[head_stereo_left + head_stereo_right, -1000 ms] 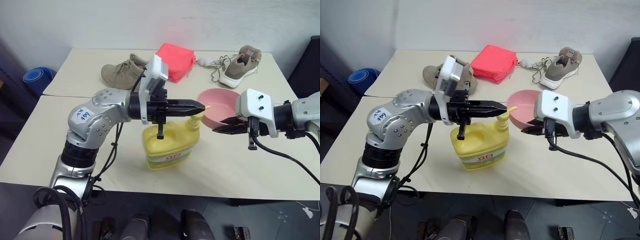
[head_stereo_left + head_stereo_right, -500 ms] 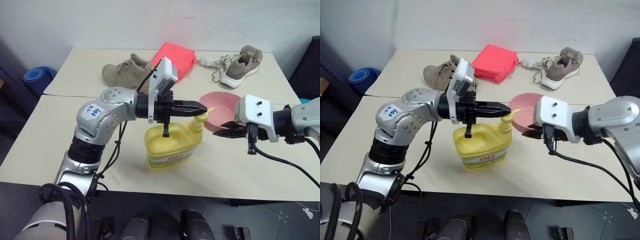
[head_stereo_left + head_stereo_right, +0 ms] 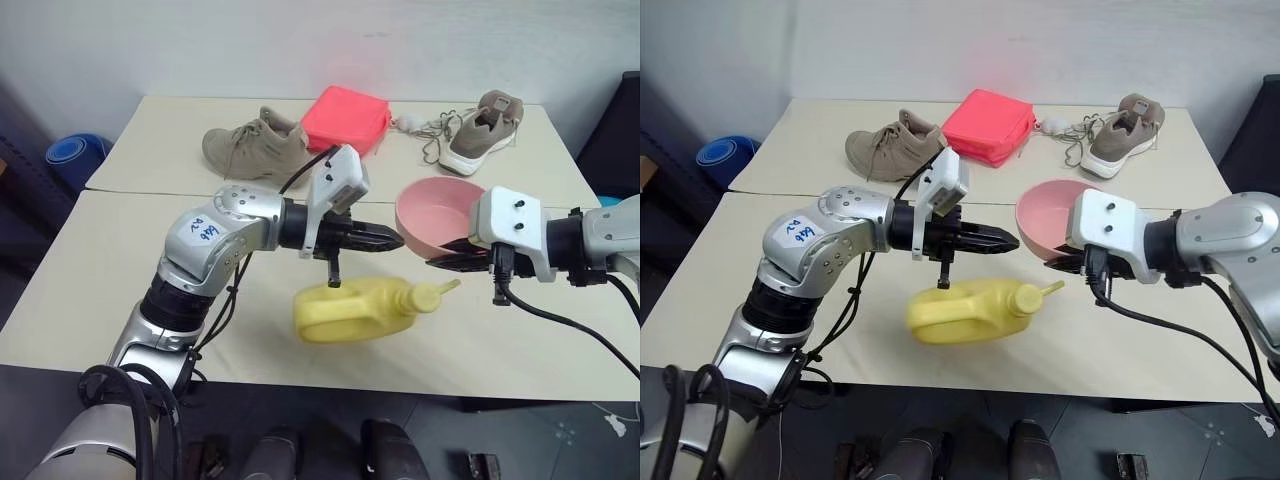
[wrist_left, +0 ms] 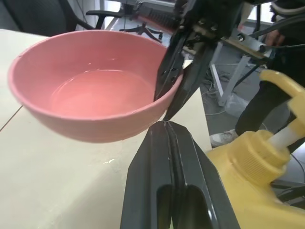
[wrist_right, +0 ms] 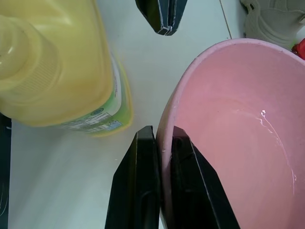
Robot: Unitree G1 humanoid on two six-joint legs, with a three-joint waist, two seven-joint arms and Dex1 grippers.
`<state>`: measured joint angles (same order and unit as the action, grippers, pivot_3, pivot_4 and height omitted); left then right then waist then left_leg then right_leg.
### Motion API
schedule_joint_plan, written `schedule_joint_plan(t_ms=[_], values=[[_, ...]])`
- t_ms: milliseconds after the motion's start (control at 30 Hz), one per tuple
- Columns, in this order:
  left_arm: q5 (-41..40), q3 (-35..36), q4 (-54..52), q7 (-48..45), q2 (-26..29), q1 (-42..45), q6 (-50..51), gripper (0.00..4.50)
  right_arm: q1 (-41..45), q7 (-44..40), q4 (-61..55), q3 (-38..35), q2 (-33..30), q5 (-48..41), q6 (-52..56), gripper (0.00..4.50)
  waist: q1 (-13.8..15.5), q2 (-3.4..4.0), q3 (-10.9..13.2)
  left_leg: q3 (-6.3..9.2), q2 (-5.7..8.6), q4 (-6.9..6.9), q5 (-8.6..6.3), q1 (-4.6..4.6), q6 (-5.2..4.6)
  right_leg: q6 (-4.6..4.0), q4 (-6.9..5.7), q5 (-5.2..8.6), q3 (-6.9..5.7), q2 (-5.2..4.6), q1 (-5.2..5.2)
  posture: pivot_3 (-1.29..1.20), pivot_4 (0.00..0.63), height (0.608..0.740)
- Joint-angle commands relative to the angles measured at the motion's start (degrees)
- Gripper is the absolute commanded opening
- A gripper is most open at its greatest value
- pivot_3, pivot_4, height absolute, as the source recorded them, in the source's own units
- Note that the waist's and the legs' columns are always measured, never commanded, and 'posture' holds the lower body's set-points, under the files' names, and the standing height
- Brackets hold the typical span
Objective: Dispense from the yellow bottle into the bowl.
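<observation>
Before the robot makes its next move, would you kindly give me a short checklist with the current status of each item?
1. Yellow bottle upright on the table: not ok, it is tipped toward the front, nozzle toward the right gripper.
2. Bowl held: ok, right gripper is shut on its rim, one finger inside and one outside.
3. Left gripper ready to press: cannot tell, it is shut above the tipped bottle, holding nothing.
4. Nozzle over the bowl: not ok, it sits lower than the lifted bowl.
5. Spill on the table: cannot tell.
</observation>
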<state>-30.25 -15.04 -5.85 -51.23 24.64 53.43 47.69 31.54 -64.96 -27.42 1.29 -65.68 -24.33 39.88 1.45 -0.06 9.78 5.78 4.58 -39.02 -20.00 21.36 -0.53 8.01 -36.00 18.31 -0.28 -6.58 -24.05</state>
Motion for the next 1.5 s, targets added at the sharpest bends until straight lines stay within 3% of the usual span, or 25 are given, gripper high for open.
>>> schedule_joint_plan(t_ms=[33,233,533,633,967,1100,1500], values=[[1.37,2.42,0.44,-0.49,1.28,1.27,-1.98,0.02,-0.12,1.81,0.20,-2.73,0.28,1.11,-1.89,0.00,-0.01,0.00,0.00,0.00,0.00,0.00,0.00,0.00,0.00,0.00,-0.01,0.00,0.00,0.00,0.00,0.00,0.150,0.740],[2.25,5.33,3.62,-1.30,1.77,1.92,-5.06,0.02,-0.77,3.23,2.84,-2.53,0.84,3.21,-4.81,0.00,-0.04,0.00,0.00,0.00,0.01,0.00,0.00,0.01,0.00,0.00,-0.03,0.00,0.00,0.00,-0.01,0.00,0.150,0.740],[-4.17,13.01,4.67,-8.18,2.13,5.65,-6.25,0.02,-4.95,0.15,5.78,-3.72,-1.81,4.03,-7.24,0.00,-0.05,0.00,0.00,0.01,0.03,-0.04,0.00,0.07,-0.01,0.03,-0.10,-0.01,-0.06,-0.02,-0.01,0.00,0.150,0.740],[-8.24,14.59,2.88,-7.98,1.35,7.31,-1.88,0.02,-6.64,-0.60,4.53,-5.73,-2.65,2.82,-6.43,0.00,-0.09,0.00,0.00,0.02,0.02,-0.05,0.00,0.07,-0.01,0.03,-0.12,-0.01,-0.07,-0.02,-0.01,0.00,0.150,0.740],[-9.81,9.56,-3.69,-3.09,-2.17,6.85,6.04,0.02,-5.96,-0.15,-1.30,-7.90,-2.54,-1.02,-2.88,0.00,-0.08,-0.01,0.00,0.01,0.01,-0.07,0.00,0.07,-0.01,0.03,-0.20,-0.02,-0.03,-0.01,-0.01,0.00,0.150,0.740],[-6.88,5.72,-3.70,-3.85,-1.29,5.84,4.49,0.02,-5.65,0.20,-1.82,-7.72,-2.22,-1.36,-2.98,0.00,-0.09,-0.01,0.00,0.01,0.01,-0.07,0.00,0.07,-0.01,0.03,-0.22,-0.02,-0.02,-0.01,-0.01,0.00,0.150,0.740],[-3.66,3.91,-0.04,-2.06,-3.12,7.27,3.56,0.02,-3.55,0.18,-0.98,-5.37,-1.55,-0.40,-4.30,0.00,-0.05,-0.01,0.01,0.00,0.03,-0.08,0.00,0.07,-0.01,0.03,-0.23,-0.01,-0.02,-0.01,-0.02,0.00,0.150,0.740]])
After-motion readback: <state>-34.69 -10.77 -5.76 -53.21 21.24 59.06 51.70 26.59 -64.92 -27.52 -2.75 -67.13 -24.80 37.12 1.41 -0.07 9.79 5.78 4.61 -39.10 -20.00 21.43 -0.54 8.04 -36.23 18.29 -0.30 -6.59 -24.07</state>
